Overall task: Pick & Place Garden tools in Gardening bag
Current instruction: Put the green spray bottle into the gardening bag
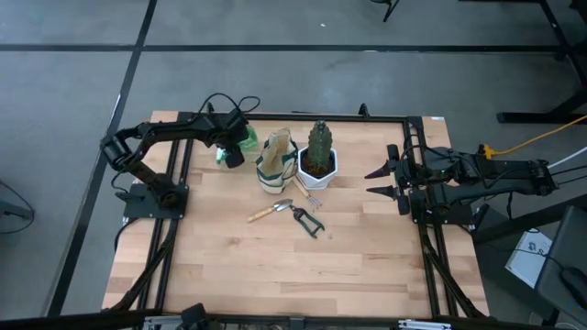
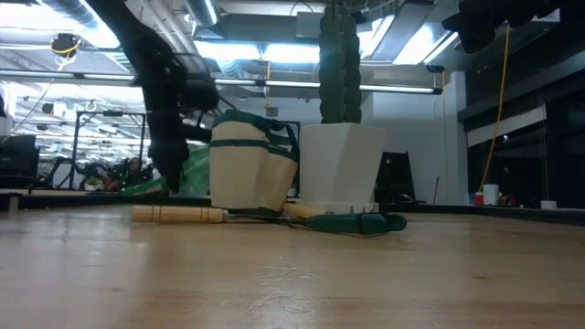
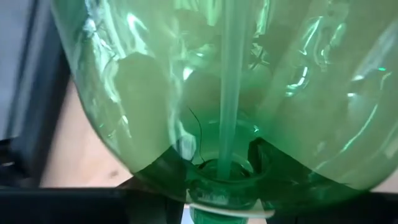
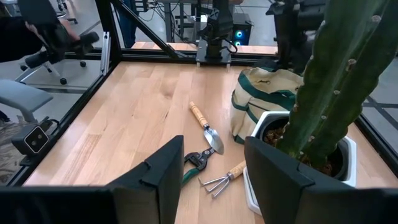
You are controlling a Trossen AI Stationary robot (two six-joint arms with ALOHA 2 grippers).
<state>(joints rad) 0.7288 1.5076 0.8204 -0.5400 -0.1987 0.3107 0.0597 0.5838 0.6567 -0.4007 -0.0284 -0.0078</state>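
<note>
High view gives me the layout: my left hand (image 1: pixel 235 147) is at the back of the surface (image 1: pixel 275 266), down on the spray bottle (image 1: pixel 240 142), which lies just at nine o'clock of the gardening bag (image 1: pixel 274 163). From my left wrist view the translucent green wall of the bottle fills everything and the neck sits right at the hand, so I judge the fingers are clenched on it near the neck, though I cannot see the pads themselves.

I expect the bottle to be light, thin-walled and slick; squeezing the belly would buckle it, so the stiffer neck is the place to hold. Its dip tube runs straight away from the wrist camera, so its long axis lies along my hand's line, cap end leading and body toward the wrist.

Still out on the surface, at about six o'clock of the bag: the trowel (image 1: pixel 270 211) with its wooden handle toward eight o'clock and blade toward the bag; the pruning shears (image 1: pixel 308 221), handles toward five o'clock; and the hand fork (image 1: pixel 309 194) just in front of the white pot (image 1: pixel 316 169) holding the cactus (image 1: pixel 319 142). These are rigid and heavier at the metal end; I would take each by its handle.

My right hand (image 1: pixel 381 181) waits at three o'clock, released, fingers spread.
</note>
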